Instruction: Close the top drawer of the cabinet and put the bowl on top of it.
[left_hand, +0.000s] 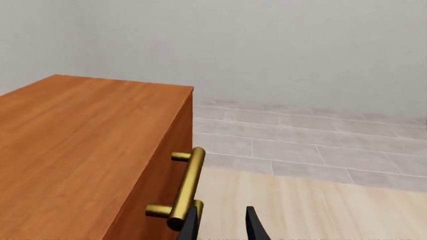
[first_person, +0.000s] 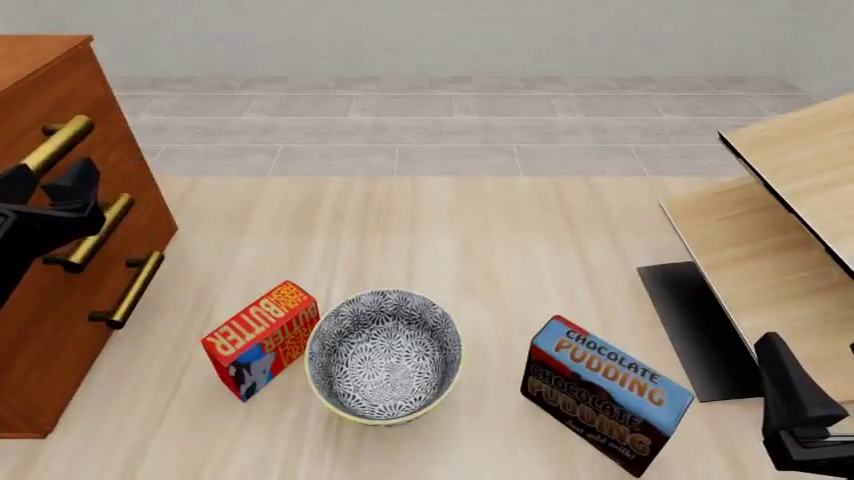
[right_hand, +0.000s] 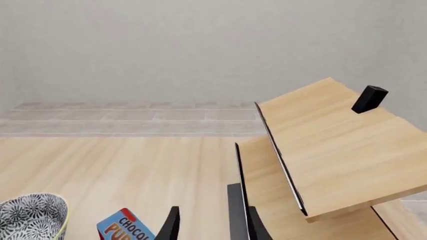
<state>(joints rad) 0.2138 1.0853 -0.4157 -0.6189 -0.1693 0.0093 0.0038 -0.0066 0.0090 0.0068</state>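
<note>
The cabinet (first_person: 60, 260) is standing at far left, its top drawer (first_person: 54, 100) sitting flush. The bowl (first_person: 384, 355) is resting between two boxes. The left gripper (left_hand: 223, 225) is hovering parted beside the handle (left_hand: 187, 187); the right gripper (right_hand: 210, 222) is also parted.

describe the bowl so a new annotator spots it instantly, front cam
Start at the tall reddish-brown cabinet on the left edge of the front view, then move right along the pale wood table past the red-and-orange butter box. The bowl stands just right of it, with the blue chocolate pudding box further right. It is the only round item: grey-and-white floral inside, cream-yellow rim.
</note>
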